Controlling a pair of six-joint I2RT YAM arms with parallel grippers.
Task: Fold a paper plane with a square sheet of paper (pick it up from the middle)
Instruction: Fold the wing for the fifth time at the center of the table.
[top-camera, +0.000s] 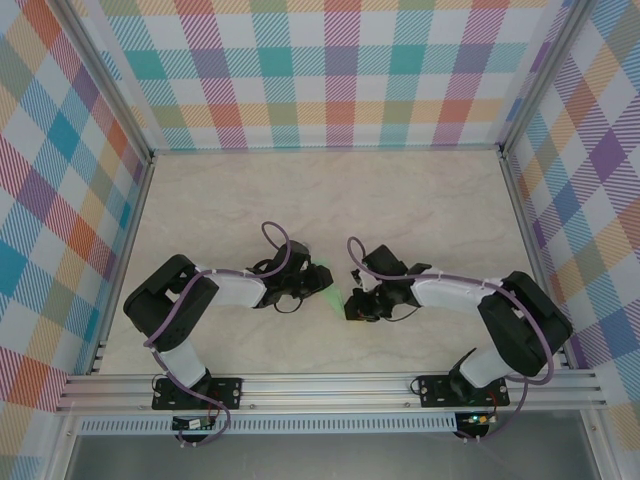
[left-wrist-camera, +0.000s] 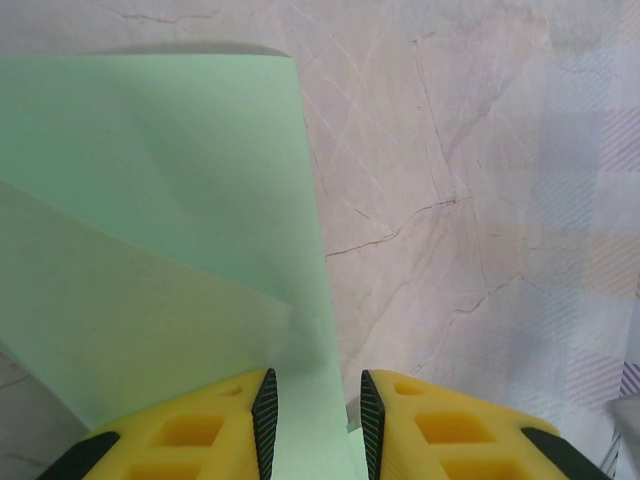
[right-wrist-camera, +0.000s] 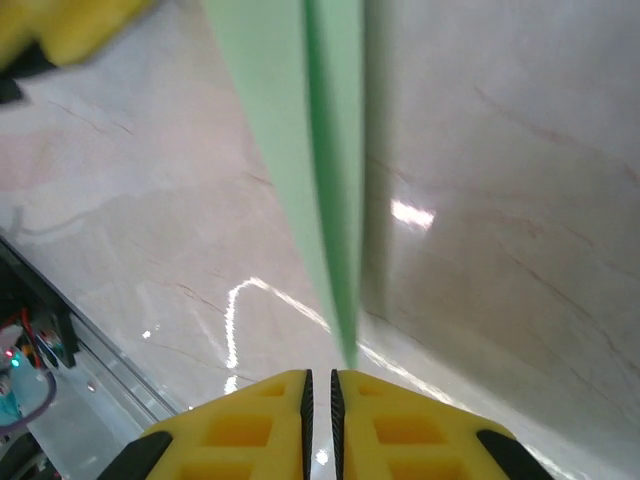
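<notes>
Right gripper (right-wrist-camera: 319, 385) pinching paper plane (right-wrist-camera: 320, 150) tip, left gripper (left-wrist-camera: 318, 420) astride, open table (left-wrist-camera: 450, 200)

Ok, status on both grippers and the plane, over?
Left gripper astride the paper plane, grip unclear. Right gripper shut on its thin edge. Plane spans between the two. Nothing seen in the way.

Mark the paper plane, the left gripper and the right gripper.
paper plane (left-wrist-camera: 150, 230), left wrist view, on its broad flat face.
left gripper (left-wrist-camera: 316, 400), left wrist view, midway between its fingertips.
right gripper (right-wrist-camera: 319, 385), right wrist view, midway between its fingertips.
</notes>
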